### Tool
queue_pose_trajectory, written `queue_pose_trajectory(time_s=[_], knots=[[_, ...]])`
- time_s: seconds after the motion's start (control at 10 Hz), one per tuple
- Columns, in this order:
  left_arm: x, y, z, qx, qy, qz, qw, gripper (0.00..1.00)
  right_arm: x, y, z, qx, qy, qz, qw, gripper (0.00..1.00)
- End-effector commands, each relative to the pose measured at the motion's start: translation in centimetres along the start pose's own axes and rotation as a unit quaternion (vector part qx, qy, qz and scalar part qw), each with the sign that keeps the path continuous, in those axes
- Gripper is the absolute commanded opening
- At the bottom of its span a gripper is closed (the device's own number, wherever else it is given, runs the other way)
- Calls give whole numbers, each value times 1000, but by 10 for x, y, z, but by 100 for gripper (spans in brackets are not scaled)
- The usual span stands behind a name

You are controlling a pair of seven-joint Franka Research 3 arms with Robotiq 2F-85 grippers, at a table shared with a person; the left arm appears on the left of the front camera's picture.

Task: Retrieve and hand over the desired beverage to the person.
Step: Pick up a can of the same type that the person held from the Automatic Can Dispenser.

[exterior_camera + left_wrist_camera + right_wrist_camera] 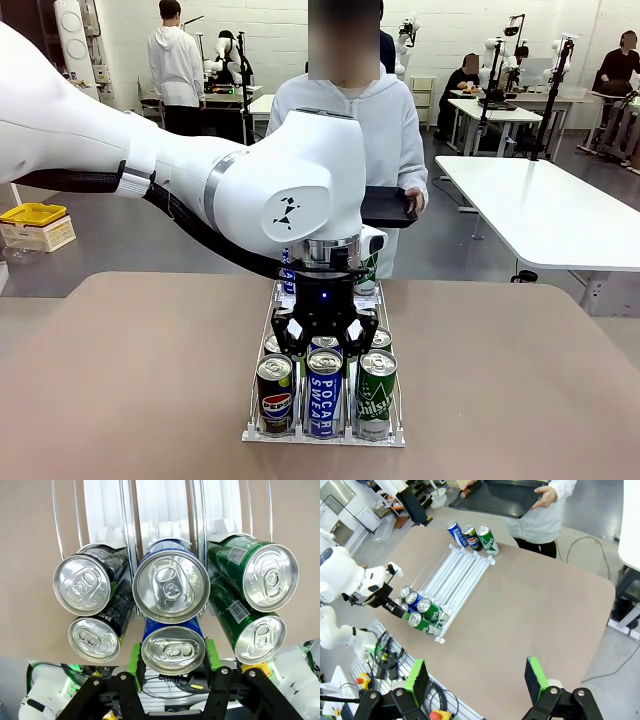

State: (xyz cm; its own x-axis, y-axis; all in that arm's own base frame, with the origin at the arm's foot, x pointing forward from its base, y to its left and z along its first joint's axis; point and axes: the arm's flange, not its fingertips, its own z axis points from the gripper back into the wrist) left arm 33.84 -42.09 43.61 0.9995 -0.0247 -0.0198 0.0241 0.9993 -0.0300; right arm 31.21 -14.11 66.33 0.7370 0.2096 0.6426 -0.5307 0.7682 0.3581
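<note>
The left claw (324, 340) is seen low over a rack (457, 572) of drink cans in the middle of the brown tabletop (120, 380). It is clenched on a blue can (324, 395) in the middle lane. In the left wrist view, its green pads (134, 661) are pressed against both sides of that can, just under the shiny top.

This blue can is found in the front row, at the end of the rack nearest the robot. A black can (275, 395) is stood just beside it on one side, and a green can (376, 395) on the other. One more can of the same colour is lined up right behind each of the three. Long white lanes are laid from there to the far end of the rack. There, three more cans (471, 536) are stood together: one blue, one dark and one green.

The person (390, 130) in the white jacket is seen at the far side of the tabletop, behind the rack. A black tray (505, 497) is held flat in front of the person, with a hand (547, 497) on its edge.

The right claw (477, 682) is held high above the tabletop, well apart from the rack. It is released, with its pads spread wide and nothing between them.
</note>
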Motion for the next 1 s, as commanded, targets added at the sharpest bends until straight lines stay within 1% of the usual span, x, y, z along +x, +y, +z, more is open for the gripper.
queue_pose_trajectory(time_s=[0.0,0.2,0.3,0.4,0.5,0.7,0.9], knots=[[-1,-1,-3,-8,19,-3,1000,0,2,0,-1,8,-6,3,1000,100],[-1,-1,-3,-5,22,-6,1000,0,2,0,-1,8,-6,3,1000,100],[-3,-1,3,5,19,-15,1000,0,2,0,-1,8,-6,3,1000,100],[-7,-2,21,34,36,-42,998,0,2,0,-1,8,-6,3,1000,100],[-13,-4,50,37,40,-56,997,0,2,0,-1,8,-6,3,1000,100],[-30,-9,119,26,14,-74,997,0,2,0,-1,8,-6,3,1000,100],[-45,-15,201,0,-27,-54,998,0,2,0,-1,8,-6,3,1000,100]])
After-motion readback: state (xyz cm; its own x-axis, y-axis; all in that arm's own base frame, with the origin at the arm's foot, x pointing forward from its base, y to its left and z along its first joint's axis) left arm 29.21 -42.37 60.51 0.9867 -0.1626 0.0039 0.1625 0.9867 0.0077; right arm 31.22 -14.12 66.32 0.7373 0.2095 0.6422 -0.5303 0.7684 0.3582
